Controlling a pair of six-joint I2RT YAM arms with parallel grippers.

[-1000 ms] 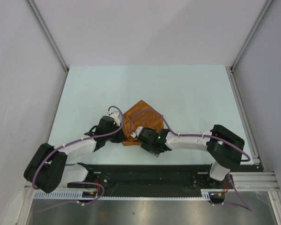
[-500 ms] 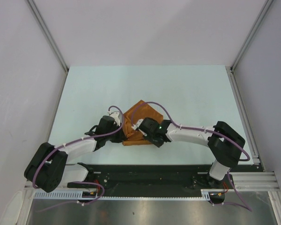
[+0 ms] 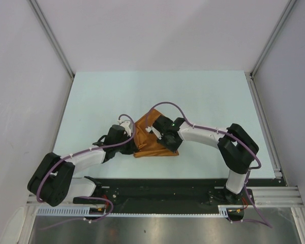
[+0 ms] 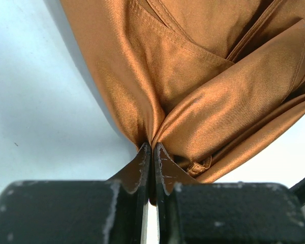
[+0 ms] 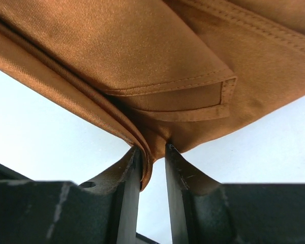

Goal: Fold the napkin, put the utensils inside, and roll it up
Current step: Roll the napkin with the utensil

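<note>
Since both arms crowd over the napkin (image 3: 151,146) in the top view, a good chunk of it is covered, and neither gripper's fingertips can be made out from up there. The wrist views sit so close that the cloth runs off the edges, and whatever's inside the folds is hidden.

It's a rust-orange, slightly shiny fabric, bunched into several layers. A stitched hem and a folded-over corner show in the right wrist view. From above it looks like a rough triangular lump, lying near the middle of the table (image 3: 203,96), a bit toward the near edge.

The left gripper (image 4: 151,150) is at the napkin's left edge. Its jaws are pinched fully together on a gathered fold, no gap at all, with cloth fanning up and away from the tips. The right gripper (image 5: 153,157) is at the lower right of the napkin. Its jaws are almost together, with a layered fold caught between them and pressed against one finger (image 5: 127,178), leaving a sliver of table visible beside the cloth.
</note>
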